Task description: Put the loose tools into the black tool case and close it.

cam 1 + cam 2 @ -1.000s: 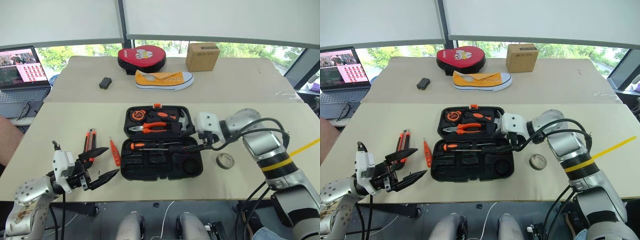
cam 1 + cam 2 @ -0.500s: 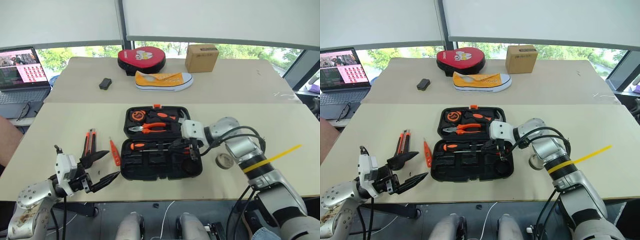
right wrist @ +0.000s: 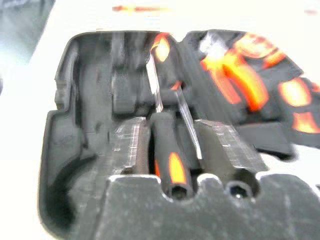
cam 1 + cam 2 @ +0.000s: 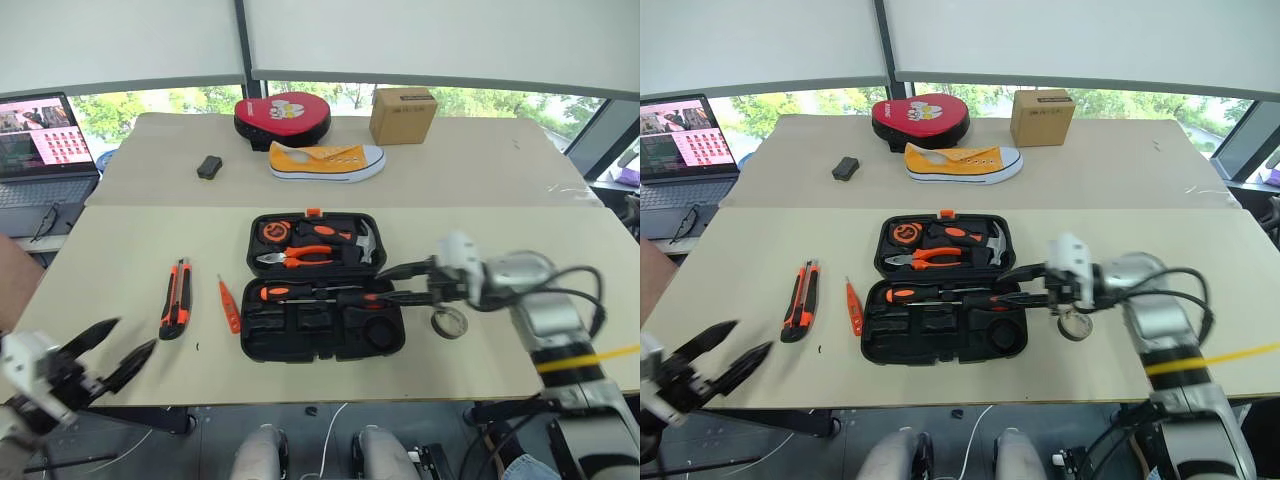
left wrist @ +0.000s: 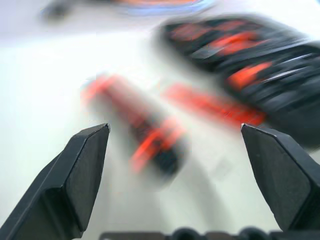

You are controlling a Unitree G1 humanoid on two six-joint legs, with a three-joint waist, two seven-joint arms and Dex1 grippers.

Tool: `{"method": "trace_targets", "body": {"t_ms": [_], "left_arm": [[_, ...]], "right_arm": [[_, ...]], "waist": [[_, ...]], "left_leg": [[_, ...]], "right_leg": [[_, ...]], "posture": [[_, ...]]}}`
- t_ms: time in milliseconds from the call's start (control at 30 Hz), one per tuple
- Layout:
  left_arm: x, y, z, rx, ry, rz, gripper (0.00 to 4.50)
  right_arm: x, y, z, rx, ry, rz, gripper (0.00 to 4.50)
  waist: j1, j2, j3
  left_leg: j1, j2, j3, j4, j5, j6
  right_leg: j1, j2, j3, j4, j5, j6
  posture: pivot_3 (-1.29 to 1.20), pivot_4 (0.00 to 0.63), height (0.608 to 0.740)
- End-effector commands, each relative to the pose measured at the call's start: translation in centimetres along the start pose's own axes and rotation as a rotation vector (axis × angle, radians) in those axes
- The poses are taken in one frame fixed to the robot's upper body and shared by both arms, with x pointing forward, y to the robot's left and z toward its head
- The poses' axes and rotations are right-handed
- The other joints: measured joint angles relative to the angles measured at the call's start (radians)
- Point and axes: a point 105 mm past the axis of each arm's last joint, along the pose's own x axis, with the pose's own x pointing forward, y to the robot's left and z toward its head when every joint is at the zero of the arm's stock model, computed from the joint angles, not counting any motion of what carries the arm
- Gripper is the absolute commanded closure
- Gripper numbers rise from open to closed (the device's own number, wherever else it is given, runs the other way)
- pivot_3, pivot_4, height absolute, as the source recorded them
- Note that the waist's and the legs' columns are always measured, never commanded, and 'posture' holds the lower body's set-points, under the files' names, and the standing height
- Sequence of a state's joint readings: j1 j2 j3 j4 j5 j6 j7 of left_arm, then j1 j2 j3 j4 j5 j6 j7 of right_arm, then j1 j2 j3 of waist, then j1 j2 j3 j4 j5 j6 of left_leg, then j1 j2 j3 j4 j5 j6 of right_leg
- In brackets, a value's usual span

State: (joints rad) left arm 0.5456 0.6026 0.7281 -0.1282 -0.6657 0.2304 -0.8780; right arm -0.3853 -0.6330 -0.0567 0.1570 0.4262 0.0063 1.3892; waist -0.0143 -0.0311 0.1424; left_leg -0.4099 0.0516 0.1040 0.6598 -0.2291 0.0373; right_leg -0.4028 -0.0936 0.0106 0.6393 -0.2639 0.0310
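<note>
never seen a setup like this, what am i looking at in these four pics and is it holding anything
A two-armed humanoid robot is packing tools. Two pictures come from head cameras looking down at the beige table; two from wrist cameras behind each hand.

The open black moulded tool case already holds two orange-and-black screwdrivers. Outside it lie an orange-black utility knife, a slim orange tester screwdriver and a small grey tape roll.

The left hand hangs open and empty at the table's near edge. The right hand is open at the case, holding nothing.
</note>
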Motion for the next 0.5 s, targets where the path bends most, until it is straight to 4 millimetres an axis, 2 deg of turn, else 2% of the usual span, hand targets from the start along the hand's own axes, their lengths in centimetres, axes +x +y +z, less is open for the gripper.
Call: {"method": "trace_targets", "body": {"t_ms": [33,133,267,367,433,500], "left_arm": [[-2.2,2.3,-0.2,-0.025,0.046,0.162,0.00],[-1.9,1.5,0.3,-0.017,0.060,0.119,0.00],[1.1,-1.8,3.1,-0.023,0.049,-0.039,0.00],[3.5,-4.0,5.1,-0.069,0.066,-0.087,0.00],[5.7,-6.3,6.4,-0.077,0.094,-0.131,0.00],[7.5,-7.3,7.0,-0.108,0.121,-0.106,0.00]], "right_arm": [[-2.8,0.0,1.0,-0.058,-0.090,-0.096,0.95],[-4.2,0.8,0.1,-0.030,-0.070,-0.112,0.04],[-4.3,1.0,0.6,-0.067,-0.086,-0.125,0.04],[-3.7,0.9,1.4,-0.097,-0.107,-0.128,0.04],[-3.3,0.9,1.7,-0.106,-0.113,-0.116,0.04],[-2.9,1.0,1.9,-0.113,-0.115,-0.107,0.04]], "waist": [[0.000,0.000,0.000],[0.004,0.000,0.001],[0.011,-0.002,0.001],[0.015,-0.002,0.001],[0.013,-0.001,0.001],[0.013,-0.001,0.001]], "left_leg": [[0.001,0.000,0.000,0.000,0.000,0.000],[0.003,0.000,0.001,0.000,-0.001,-0.003],[0.004,0.000,0.001,0.000,-0.004,-0.008],[0.004,0.000,0.001,0.000,-0.004,-0.009],[0.004,0.000,0.001,0.000,-0.002,-0.007],[0.004,-0.001,0.001,0.000,0.001,-0.002]], "right_leg": [[0.000,0.000,0.000,0.000,0.000,0.000],[0.000,-0.001,0.001,0.002,-0.001,-0.001],[-0.001,-0.002,0.000,0.002,-0.004,-0.007],[0.001,-0.002,0.001,0.003,-0.001,-0.002],[0.001,-0.001,0.002,0.003,0.000,-0.001],[0.002,-0.001,0.002,0.004,0.000,0.000]], "posture": [[0.00,0.150,0.740],[0.00,0.150,0.740],[0.00,0.150,0.740],[0.00,0.150,0.740],[0.00,0.150,0.740],[0.00,0.150,0.740]]}}
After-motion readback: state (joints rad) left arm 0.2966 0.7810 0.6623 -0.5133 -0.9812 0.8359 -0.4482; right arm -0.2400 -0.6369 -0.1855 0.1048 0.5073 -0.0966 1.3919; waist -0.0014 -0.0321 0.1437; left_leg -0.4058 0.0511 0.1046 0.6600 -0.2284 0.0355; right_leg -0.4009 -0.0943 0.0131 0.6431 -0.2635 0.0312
